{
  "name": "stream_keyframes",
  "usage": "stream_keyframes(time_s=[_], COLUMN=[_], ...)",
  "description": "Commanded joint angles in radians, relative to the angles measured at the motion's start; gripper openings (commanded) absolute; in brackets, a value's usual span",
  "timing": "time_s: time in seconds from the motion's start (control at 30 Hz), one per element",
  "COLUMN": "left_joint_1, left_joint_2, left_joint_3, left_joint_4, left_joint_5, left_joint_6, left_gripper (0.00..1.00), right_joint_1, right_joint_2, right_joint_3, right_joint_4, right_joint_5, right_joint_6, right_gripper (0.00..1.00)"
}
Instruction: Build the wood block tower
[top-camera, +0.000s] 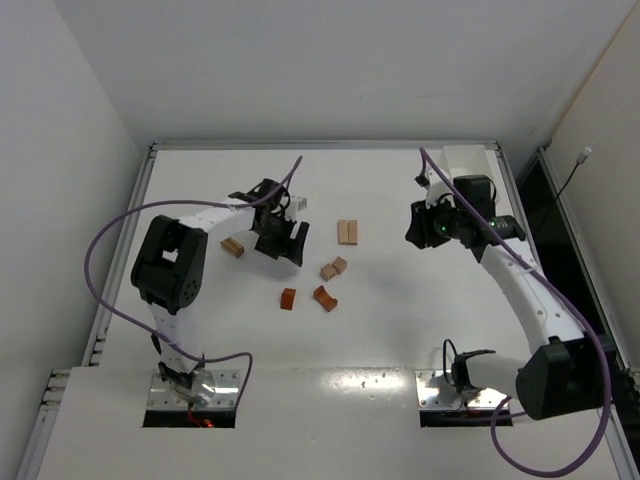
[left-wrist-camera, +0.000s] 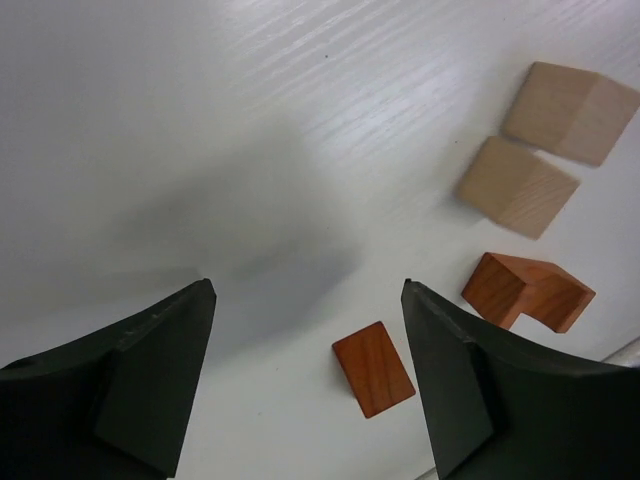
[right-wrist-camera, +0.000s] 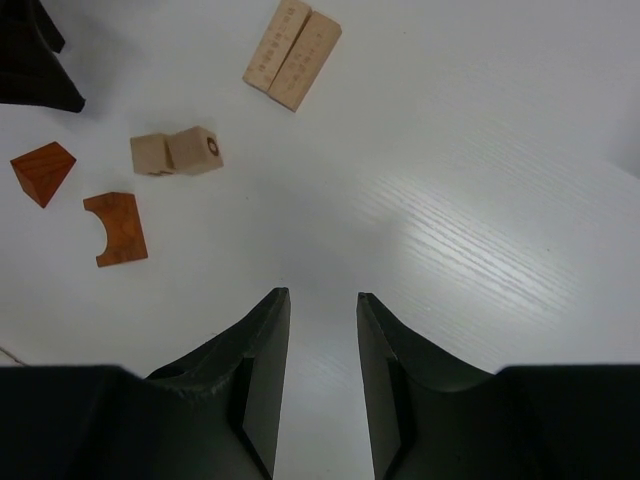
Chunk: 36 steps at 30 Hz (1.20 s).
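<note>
The left gripper (left-wrist-camera: 306, 290) is released, its jaws wide apart over the bare table (left-wrist-camera: 200, 120) with nothing between them. A small reddish-brown block (left-wrist-camera: 373, 368) lies close inside one finger. Just past that fingertip sits a reddish-brown arch (left-wrist-camera: 527, 291), and beyond it two pale tan cubes (left-wrist-camera: 518, 186) lie side by side.

The right gripper (right-wrist-camera: 320, 295) is empty, its jaws only slightly parted. The same pieces lie well ahead of it and off to one side. Nearest are two pale bars (right-wrist-camera: 292, 54), pressed flush together.

One more pale block (top-camera: 233, 246) lies on the left gripper's other side. Every piece lies flat and single on the table.

Small marks on the bars and on one cube cannot be read. The right gripper's fingertips are hard to make out from above.
</note>
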Motion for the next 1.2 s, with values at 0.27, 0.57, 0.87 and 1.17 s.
stream_keyframes(time_s=[0.27,0.57,0.87,1.17], left_joint_1=[-0.005,0.047,0.119,0.139], left_joint_2=[-0.201,-0.231,-0.240,-0.260], left_joint_3=[-0.036,-0.067,-0.042,-0.061], left_joint_4=[0.027,0.037,0.039,0.039], left_joint_5=[-0.199,-0.141,-0.190,-0.217], left_joint_6=[-0.037,-0.040,-0.051,-0.051], left_gripper=[0.61,0.64,0.92,0.99], right_joint_1=[-0.011,0.181,0.430,0.459], right_joint_2=[-0.055,0.101,0.392,0.592], right_joint_3=[-0.020,0.053,0.177,0.303], right_joint_4=[0.039,0.067,0.107,0.101], right_joint_5=[-0.099,-0.177,0.044,0.265], right_joint_6=[-0.039,-0.122,-0.007,0.169], right_gripper=[0.40,0.66,0.82,0.82])
